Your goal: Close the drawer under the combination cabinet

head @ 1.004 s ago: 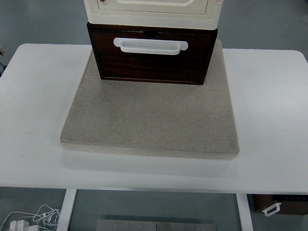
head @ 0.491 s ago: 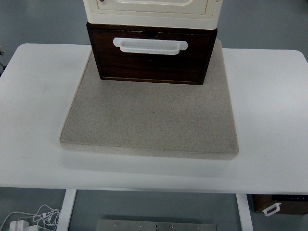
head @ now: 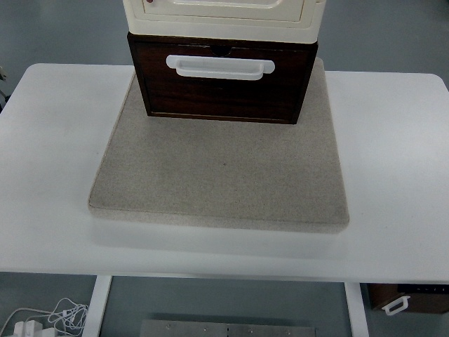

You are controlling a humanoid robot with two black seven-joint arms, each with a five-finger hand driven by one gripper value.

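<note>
A dark wooden drawer (head: 221, 81) with a white handle (head: 219, 66) sits shut at top centre. Neither hand shows, so their state is unknown. Pushing it in is done.

Drawer (head: 222, 83) under cabinet (head: 223, 12), at mat's (head: 221, 179) far edge
</note>
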